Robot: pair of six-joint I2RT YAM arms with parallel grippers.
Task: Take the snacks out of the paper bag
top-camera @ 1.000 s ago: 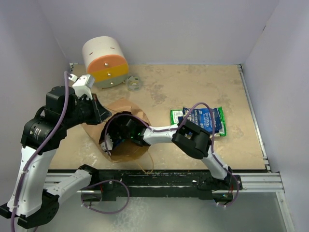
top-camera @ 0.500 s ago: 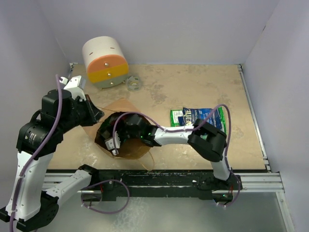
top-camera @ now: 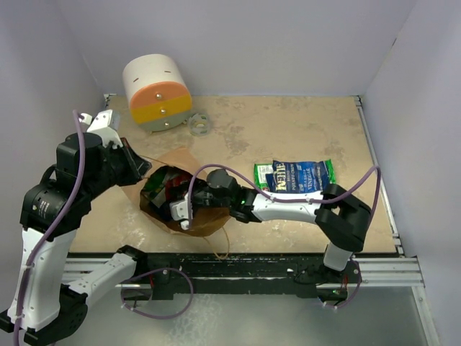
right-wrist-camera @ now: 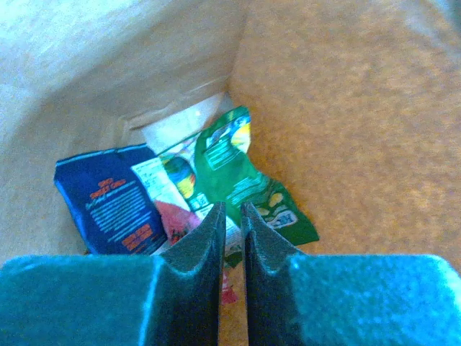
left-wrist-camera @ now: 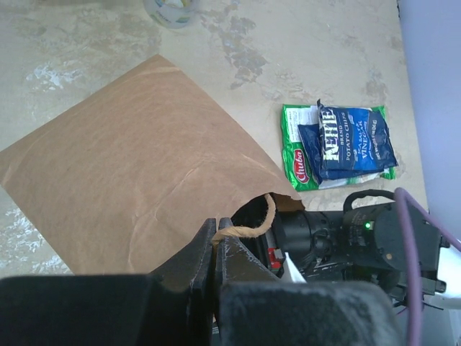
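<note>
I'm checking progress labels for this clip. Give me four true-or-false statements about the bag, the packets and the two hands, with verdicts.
1. The left hand is shut on the paper bag at its mouth. True.
2. On the table, a dark blue packet overlaps a green packet. True.
3. The right hand hovers over those two packets. False: it reaches inside the bag.
4. The bag holds nothing. False: a blue snack and a green snack lie inside it.

Paper bag mouth filled by the right gripper, snacks crowded at its bottom, cylinder in the far-left corner, free table behind.
</note>
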